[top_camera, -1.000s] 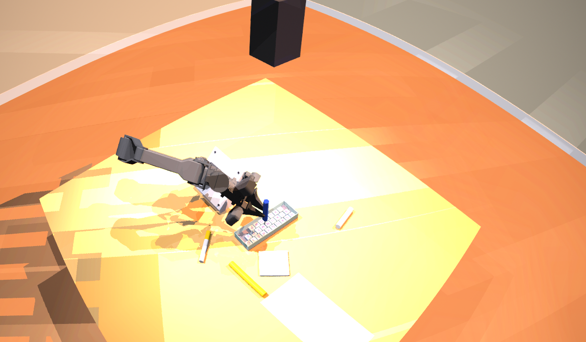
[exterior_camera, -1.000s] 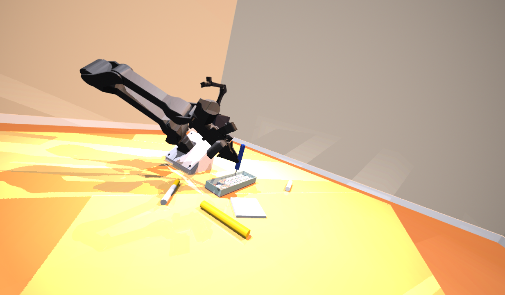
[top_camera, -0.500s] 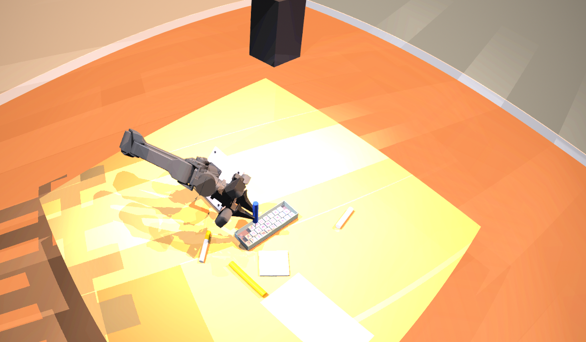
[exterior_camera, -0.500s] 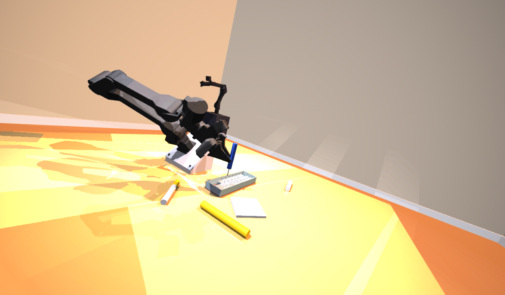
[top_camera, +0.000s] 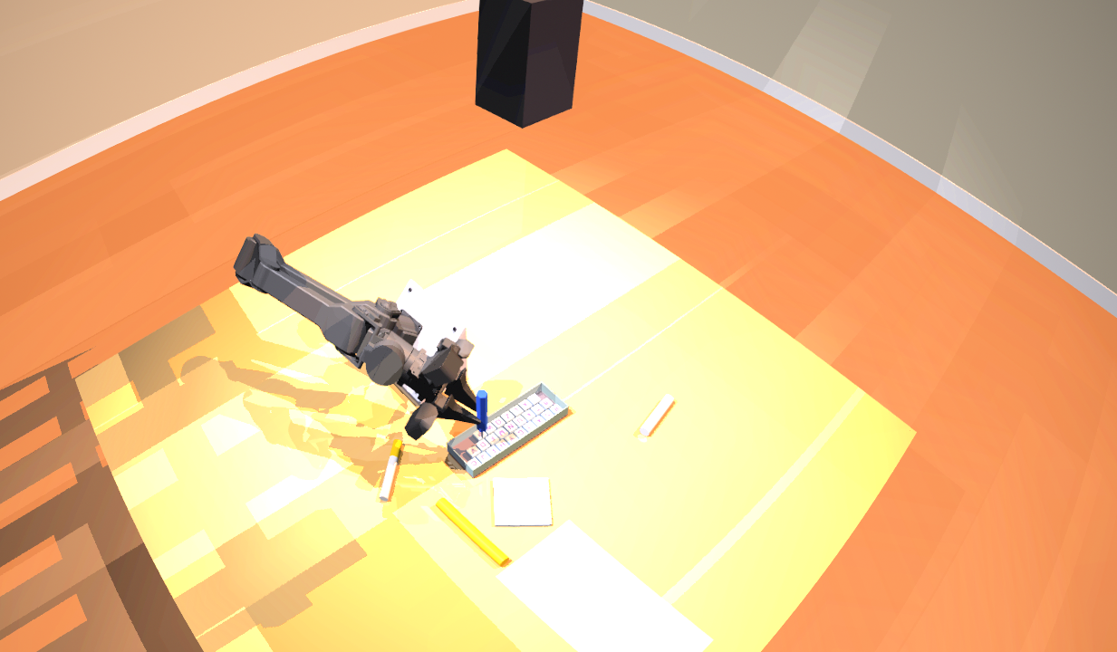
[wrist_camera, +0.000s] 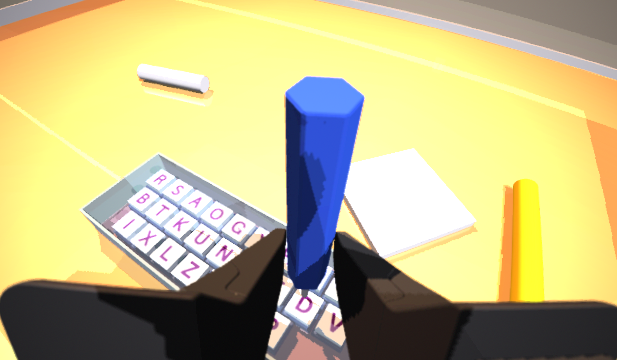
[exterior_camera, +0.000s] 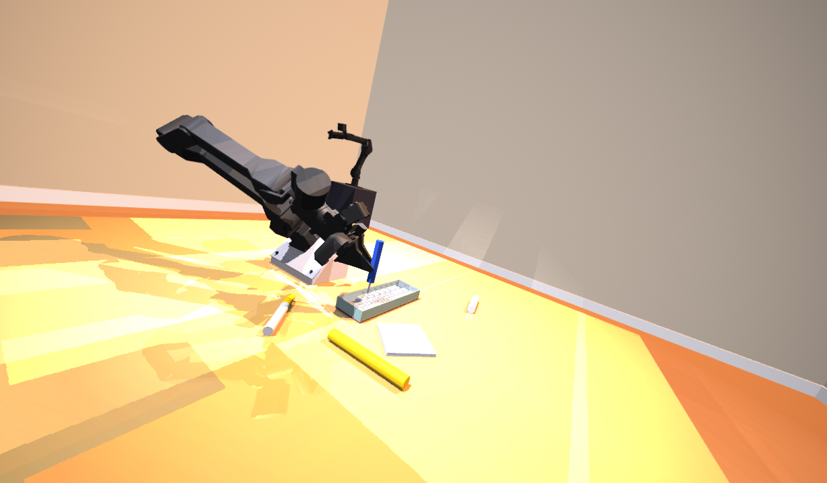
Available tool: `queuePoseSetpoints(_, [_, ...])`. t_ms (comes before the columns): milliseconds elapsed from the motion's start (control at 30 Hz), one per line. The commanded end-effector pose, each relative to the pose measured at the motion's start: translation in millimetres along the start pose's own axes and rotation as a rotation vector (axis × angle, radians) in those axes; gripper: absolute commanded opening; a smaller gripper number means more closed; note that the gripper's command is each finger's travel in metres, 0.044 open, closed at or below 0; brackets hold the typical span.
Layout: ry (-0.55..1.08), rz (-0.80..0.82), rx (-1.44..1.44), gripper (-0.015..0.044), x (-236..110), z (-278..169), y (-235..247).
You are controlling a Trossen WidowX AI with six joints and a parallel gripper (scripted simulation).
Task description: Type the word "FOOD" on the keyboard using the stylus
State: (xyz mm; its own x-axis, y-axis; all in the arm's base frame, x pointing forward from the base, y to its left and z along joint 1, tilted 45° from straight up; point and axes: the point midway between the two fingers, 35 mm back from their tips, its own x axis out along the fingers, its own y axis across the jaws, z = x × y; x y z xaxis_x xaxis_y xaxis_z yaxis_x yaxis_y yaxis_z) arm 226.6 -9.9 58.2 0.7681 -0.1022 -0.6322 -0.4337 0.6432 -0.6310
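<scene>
My gripper (wrist_camera: 310, 240) pinches the blue stylus (wrist_camera: 317, 185) upright between its dark fingers. Directly below it lies the keyboard (wrist_camera: 188, 220), the stylus tip over its near end; I cannot tell which key it touches.

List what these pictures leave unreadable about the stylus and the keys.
- Stylus tip: in the wrist view the blue stylus and the gripper hide it.
- Key under the tip: in the top view the keyboard letters are too small.
- Contact with a key: too small in the exterior view.
- Nearest keys: partly hidden behind the fingers.
</scene>
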Motion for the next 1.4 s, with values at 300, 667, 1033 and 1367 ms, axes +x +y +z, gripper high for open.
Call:
queuePoseSetpoints(300, [-0.008,0.002,-0.005,0.0,2,-3,1])
queuePoseSetpoints(667, [-0.006,0.005,-0.004,0.0081,4,-2,0])
queuePoseSetpoints(1033, [-0.005,0.004,-0.004,0.0081,8,-7,0])
queuePoseSetpoints(1367, [-0.005,0.004,-0.004,0.0081,11,-12,0])
